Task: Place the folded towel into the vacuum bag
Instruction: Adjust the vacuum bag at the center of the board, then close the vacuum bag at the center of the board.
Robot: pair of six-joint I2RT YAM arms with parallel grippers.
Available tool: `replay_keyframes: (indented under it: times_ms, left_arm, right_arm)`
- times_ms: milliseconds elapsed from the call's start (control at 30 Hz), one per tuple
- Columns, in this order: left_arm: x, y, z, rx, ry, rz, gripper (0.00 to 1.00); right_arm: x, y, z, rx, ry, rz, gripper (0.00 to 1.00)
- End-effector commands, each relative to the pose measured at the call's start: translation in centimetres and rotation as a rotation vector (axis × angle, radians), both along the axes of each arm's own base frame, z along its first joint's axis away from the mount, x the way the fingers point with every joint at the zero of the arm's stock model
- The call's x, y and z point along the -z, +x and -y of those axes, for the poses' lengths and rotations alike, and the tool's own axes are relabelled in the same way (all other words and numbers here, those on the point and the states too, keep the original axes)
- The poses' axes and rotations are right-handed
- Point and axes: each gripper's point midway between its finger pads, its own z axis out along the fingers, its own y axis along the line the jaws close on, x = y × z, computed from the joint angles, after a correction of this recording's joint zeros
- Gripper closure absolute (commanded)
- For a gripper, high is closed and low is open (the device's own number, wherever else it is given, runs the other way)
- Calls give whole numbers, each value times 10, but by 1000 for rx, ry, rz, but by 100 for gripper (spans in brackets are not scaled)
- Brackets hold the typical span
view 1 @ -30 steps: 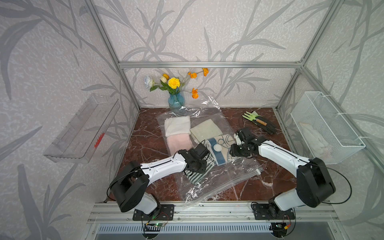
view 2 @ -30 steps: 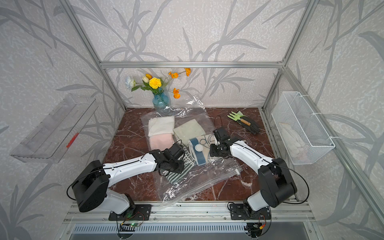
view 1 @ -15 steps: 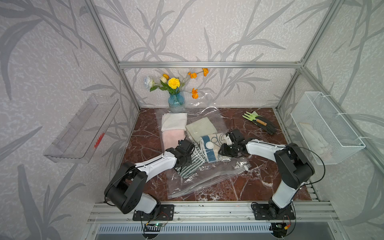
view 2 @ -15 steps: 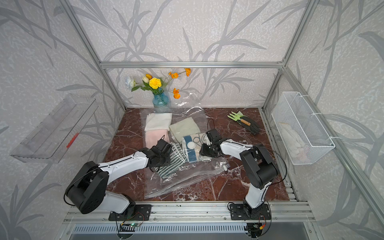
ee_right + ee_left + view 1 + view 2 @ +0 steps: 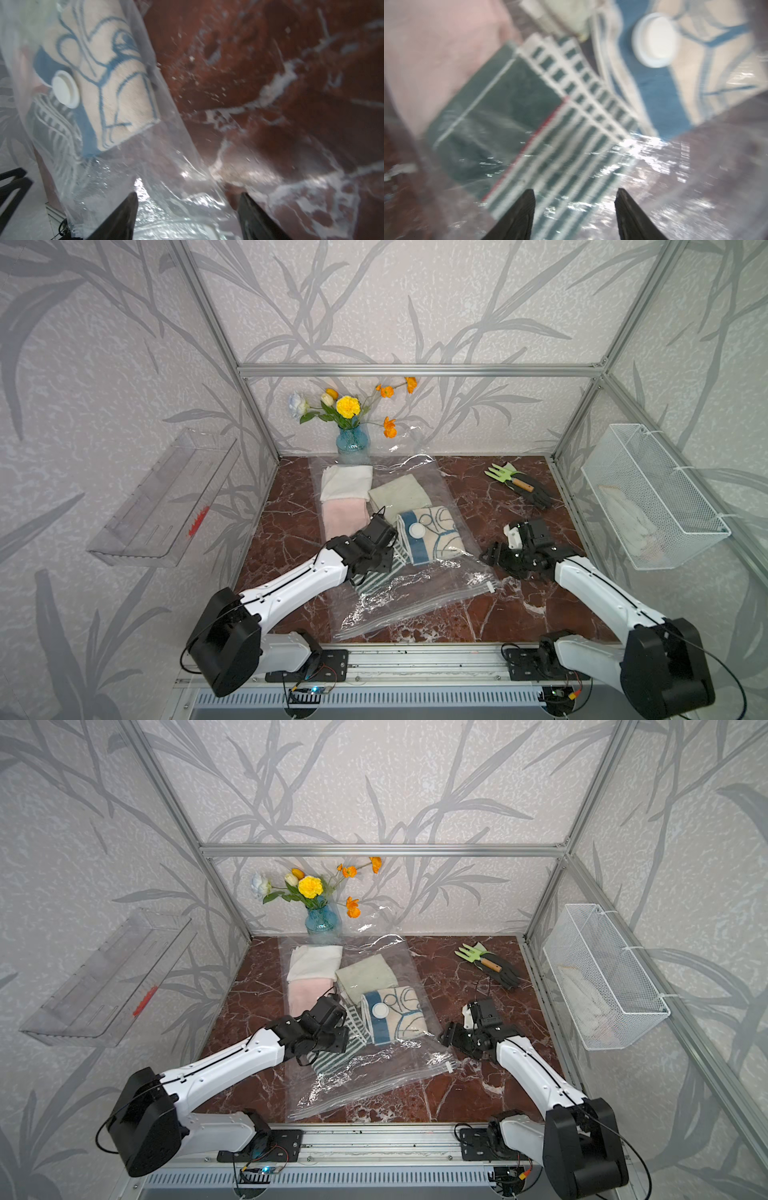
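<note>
Running back-to-front: vacuum bag, zip edge frontmost.

Probably a lab test cell; aluminium frame, wallpapered panels, marble tabletop.

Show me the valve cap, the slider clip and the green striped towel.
valve cap [image 5: 417, 529]: in a top view, centre of the round white lid.
slider clip [image 5: 491, 587]: in a top view, middle of the small white clip.
green striped towel [image 5: 571, 141]: left wrist view, on its striped part.
</note>
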Motion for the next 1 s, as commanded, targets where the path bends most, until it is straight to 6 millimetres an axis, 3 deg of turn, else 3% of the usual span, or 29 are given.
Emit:
replay_keyframes:
  times_ms: [0,133,300,400,467,567,667,867,967]
  left_arm:
    - [-34,-16,58,289,-28,133,28]
    - [-40,-38,117,565,53,288,23]
    - [-12,-46,169,731,146,322,20]
    - [3,-50,196,801,197,329,18]
    - [15,-52,208,838,233,320,15]
    - [31,-50,216,863,286,304,10]
    - [43,-48,219,866,316,285,7]
    - [60,-48,221,872,343,275,6]
    - [63,-33,214,824,435,337,7]
  right_arm:
    - [19,-26,7,84,39,-74,23]
    - [21,-21,-1,122,164,-62,27]
    - [29,-14,-4,144,211,-59,38]
    - [29,-7,-6,160,248,-45,51]
    - [27,-7,-8,165,271,-48,65]
    - [22,-8,-6,188,288,-34,80]
    - [14,-9,-2,213,305,-18,87]
    - [-2,-3,1,240,334,19,93]
    - [-7,0,0,234,344,23,95]
